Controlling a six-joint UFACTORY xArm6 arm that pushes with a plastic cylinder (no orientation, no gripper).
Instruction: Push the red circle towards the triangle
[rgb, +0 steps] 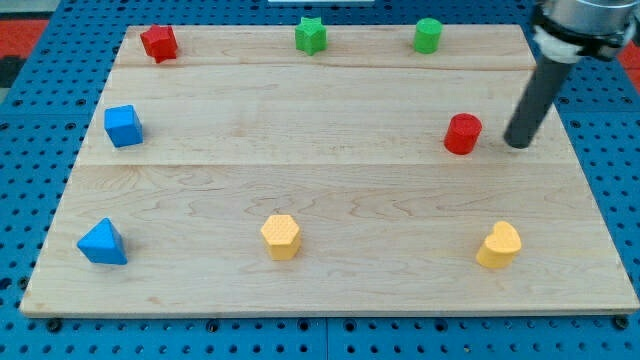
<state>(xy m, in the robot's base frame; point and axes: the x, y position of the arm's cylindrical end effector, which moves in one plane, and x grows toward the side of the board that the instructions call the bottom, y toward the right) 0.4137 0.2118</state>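
The red circle (462, 133) stands on the wooden board at the view's right, a little above mid height. The blue triangle (102, 243) lies at the view's lower left. My tip (517, 145) rests on the board just to the right of the red circle, with a small gap between them. The dark rod rises from the tip toward the view's upper right.
A red star (159, 43) sits at the top left, a green star (311, 35) and a green circle (428, 35) along the top edge. A blue cube (123, 126) is at the left. A yellow hexagon (281, 237) and a yellow heart (499, 245) lie near the bottom.
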